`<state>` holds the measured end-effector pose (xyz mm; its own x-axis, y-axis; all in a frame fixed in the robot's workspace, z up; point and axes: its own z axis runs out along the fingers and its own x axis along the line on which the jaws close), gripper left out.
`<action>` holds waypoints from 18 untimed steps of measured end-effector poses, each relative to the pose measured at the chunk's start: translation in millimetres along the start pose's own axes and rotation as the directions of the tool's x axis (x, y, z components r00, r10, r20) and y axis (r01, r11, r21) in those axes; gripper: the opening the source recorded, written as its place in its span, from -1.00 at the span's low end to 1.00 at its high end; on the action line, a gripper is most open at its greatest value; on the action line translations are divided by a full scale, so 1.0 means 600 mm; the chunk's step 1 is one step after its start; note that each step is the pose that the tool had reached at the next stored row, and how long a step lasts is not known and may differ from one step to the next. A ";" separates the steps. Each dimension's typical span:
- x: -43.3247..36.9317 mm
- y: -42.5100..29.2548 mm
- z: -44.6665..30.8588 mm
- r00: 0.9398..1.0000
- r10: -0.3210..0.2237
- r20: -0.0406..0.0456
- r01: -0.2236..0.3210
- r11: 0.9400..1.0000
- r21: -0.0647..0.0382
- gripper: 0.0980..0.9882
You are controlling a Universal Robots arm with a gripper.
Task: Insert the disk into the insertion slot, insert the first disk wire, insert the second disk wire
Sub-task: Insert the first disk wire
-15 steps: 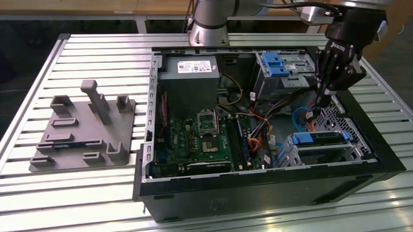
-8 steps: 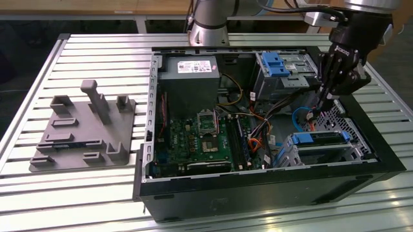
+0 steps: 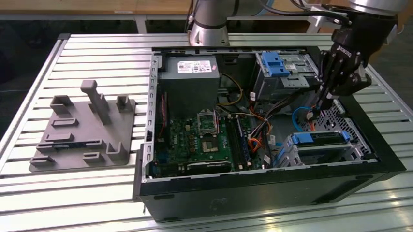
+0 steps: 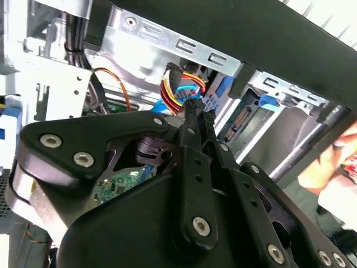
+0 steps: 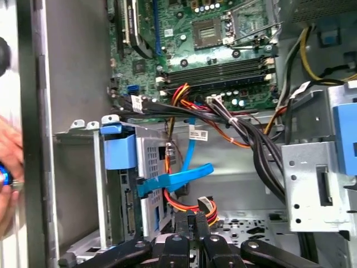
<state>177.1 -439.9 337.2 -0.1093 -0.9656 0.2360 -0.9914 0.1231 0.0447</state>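
While clenched on the disk wire (image 5: 203, 204), gripper (image 5: 193, 220) near the disk (image 5: 148, 156), already inside the insertion slot (image 5: 78, 178).

I can read no label print from here. The power supply (image 3: 187, 79), just beside the motherboard (image 3: 193, 140), carries a white label (image 3: 197, 66) with print too small to read. A white cable tag (image 5: 196, 134) near the motherboard is equally illegible.

Slatted metal table (image 3: 77, 193); wooden bench (image 3: 129, 6) behind, dark floor (image 3: 19, 58)
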 end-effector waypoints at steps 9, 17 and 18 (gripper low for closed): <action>0.033 -0.004 0.002 0.999 0.000 0.042 0.000 1.000 -0.005 -0.85; 0.054 -0.006 0.002 0.989 -0.006 0.145 0.008 1.000 -0.016 -0.85; 0.057 -0.006 0.002 0.989 -0.006 0.150 0.009 1.000 -0.017 -0.85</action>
<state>177.1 -473.7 343.9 -0.1127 -0.9898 0.0869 -0.9909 0.1184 0.0633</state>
